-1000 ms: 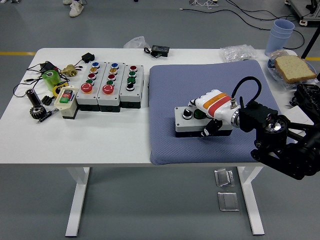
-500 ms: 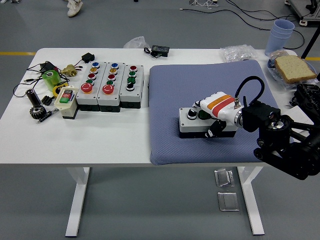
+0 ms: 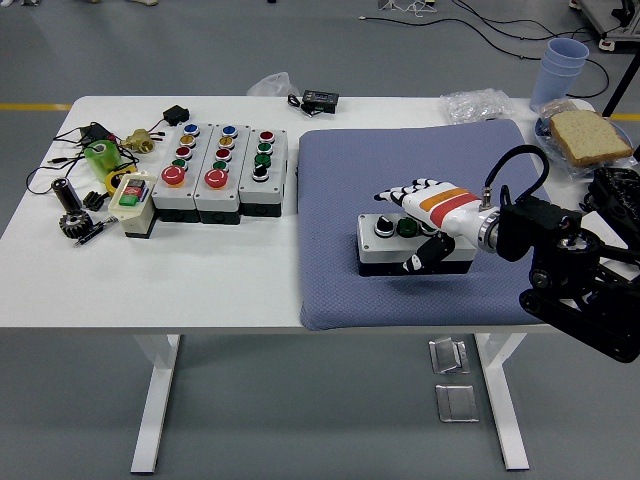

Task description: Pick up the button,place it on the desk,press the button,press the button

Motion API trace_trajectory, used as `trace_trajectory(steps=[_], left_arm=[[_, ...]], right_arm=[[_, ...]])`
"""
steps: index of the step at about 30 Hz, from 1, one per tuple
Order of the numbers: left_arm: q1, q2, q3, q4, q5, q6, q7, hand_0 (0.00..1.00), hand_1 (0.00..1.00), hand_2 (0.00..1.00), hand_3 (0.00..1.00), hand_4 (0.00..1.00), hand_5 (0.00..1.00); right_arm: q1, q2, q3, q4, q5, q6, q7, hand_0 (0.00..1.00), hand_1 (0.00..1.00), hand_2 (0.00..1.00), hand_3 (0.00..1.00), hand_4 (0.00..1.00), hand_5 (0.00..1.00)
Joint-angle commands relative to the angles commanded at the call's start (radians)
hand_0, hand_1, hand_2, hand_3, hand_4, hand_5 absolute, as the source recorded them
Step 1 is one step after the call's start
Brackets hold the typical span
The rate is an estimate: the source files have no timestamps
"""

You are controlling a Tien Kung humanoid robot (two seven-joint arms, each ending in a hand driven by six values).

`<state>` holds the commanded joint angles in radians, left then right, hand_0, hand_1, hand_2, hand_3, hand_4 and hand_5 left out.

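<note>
A grey button box (image 3: 388,246) with a black knob and a green button on top lies on the blue mat (image 3: 340,180), right of centre. My right hand (image 3: 415,215), white with orange stripes, hovers over the box's right part. Its fingers (image 3: 396,193) are stretched out flat above the buttons and its thumb hangs down at the box's front side. The hand holds nothing. The left arm does not show.
Three more button boxes (image 3: 217,173) stand in a row at the left, with a small beige switch box (image 3: 133,198), cables and small parts beside them. At the back right are bread (image 3: 588,136), stacked blue cups (image 3: 560,68) and a plastic bag (image 3: 476,103).
The box slid slightly right on the mat with the hand curled over it. The hand has since let go, opened its fingers flat and lifted a little above the box.
</note>
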<state>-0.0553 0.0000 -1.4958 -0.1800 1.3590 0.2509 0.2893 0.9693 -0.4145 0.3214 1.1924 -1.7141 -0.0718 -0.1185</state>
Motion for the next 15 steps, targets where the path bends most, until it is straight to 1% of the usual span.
trace_trajectory(steps=[1, 2, 3, 4, 5, 7, 8, 9, 10, 11, 12, 14, 15], left_arm=[[0.000, 0.000, -0.002, 0.000, 0.007, -0.001, 0.000, 0.535, 0.421, 0.416, 0.414, 0.259, 0.475], [0.000, 0.000, 0.000, 0.000, 0.006, -0.002, -0.001, 0.535, 0.421, 0.416, 0.414, 0.259, 0.475], [0.000, 0.000, 0.001, 0.000, 0.006, -0.002, -0.002, 0.535, 0.421, 0.417, 0.415, 0.260, 0.475], [0.001, 0.000, 0.002, 0.000, 0.002, -0.002, -0.003, 0.535, 0.421, 0.417, 0.415, 0.260, 0.475], [0.002, 0.000, 0.002, 0.000, -0.004, -0.001, -0.004, 0.535, 0.421, 0.417, 0.415, 0.260, 0.475], [0.005, 0.000, 0.001, 0.000, -0.009, 0.000, -0.004, 0.535, 0.421, 0.417, 0.415, 0.260, 0.475], [0.007, 0.000, -0.003, 0.000, -0.002, -0.001, -0.003, 0.535, 0.421, 0.417, 0.415, 0.260, 0.475], [0.008, 0.000, -0.005, 0.000, 0.002, -0.002, -0.002, 0.534, 0.421, 0.417, 0.416, 0.259, 0.477], [0.008, 0.000, -0.006, 0.000, 0.010, -0.004, -0.001, 0.534, 0.421, 0.417, 0.416, 0.259, 0.477], [0.009, 0.000, -0.005, 0.000, 0.014, -0.005, -0.001, 0.534, 0.421, 0.417, 0.416, 0.259, 0.477], [0.009, 0.000, -0.005, 0.000, 0.015, -0.006, -0.001, 0.534, 0.421, 0.417, 0.416, 0.259, 0.477], [0.012, 0.000, -0.004, 0.000, 0.010, -0.006, -0.001, 0.534, 0.421, 0.417, 0.416, 0.259, 0.477], [0.014, 0.000, -0.005, 0.000, 0.008, -0.005, -0.002, 0.534, 0.420, 0.418, 0.418, 0.259, 0.477]], right_arm=[[-0.021, -0.018, 0.037, 0.033, -0.014, -0.011, -0.025, 0.998, 0.926, 0.991, 0.998, 0.986, 0.313], [-0.052, -0.042, 0.076, 0.070, -0.030, -0.036, -0.058, 0.998, 0.926, 0.991, 0.998, 0.986, 0.313], [-0.077, -0.058, 0.121, 0.109, -0.037, -0.057, -0.091, 0.826, 0.652, 0.770, 0.923, 0.735, 0.231], [-0.095, -0.072, 0.150, 0.134, -0.037, -0.074, -0.112, 0.826, 0.652, 0.770, 0.923, 0.735, 0.231], [-0.120, -0.090, 0.182, 0.165, -0.036, -0.106, -0.138, 0.826, 0.652, 0.770, 0.923, 0.735, 0.231], [-0.185, -0.134, 0.265, 0.237, -0.007, -0.188, -0.173, 0.826, 0.652, 0.770, 0.923, 0.735, 0.231], [-0.216, -0.156, 0.302, 0.269, 0.024, -0.233, -0.167, 0.826, 0.652, 0.770, 0.923, 0.735, 0.231], [-0.241, -0.170, 0.330, 0.293, 0.063, -0.271, -0.163, 0.425, 0.274, 0.451, 0.718, 0.451, 0.086], [-0.274, -0.198, 0.352, 0.326, 0.102, -0.295, -0.162, 0.425, 0.274, 0.451, 0.718, 0.451, 0.086], [-0.305, -0.227, 0.365, 0.356, 0.144, -0.306, -0.164, 0.425, 0.274, 0.451, 0.718, 0.451, 0.086], [-0.318, -0.238, 0.368, 0.367, 0.181, -0.308, -0.165, 0.425, 0.274, 0.451, 0.718, 0.451, 0.086], [-0.360, -0.280, 0.371, 0.406, 0.240, -0.312, -0.186, 0.425, 0.274, 0.451, 0.718, 0.451, 0.086], [-0.381, -0.300, 0.371, 0.424, 0.253, -0.314, -0.199, 0.208, 0.026, 0.256, 0.697, 0.491, 0.002]])
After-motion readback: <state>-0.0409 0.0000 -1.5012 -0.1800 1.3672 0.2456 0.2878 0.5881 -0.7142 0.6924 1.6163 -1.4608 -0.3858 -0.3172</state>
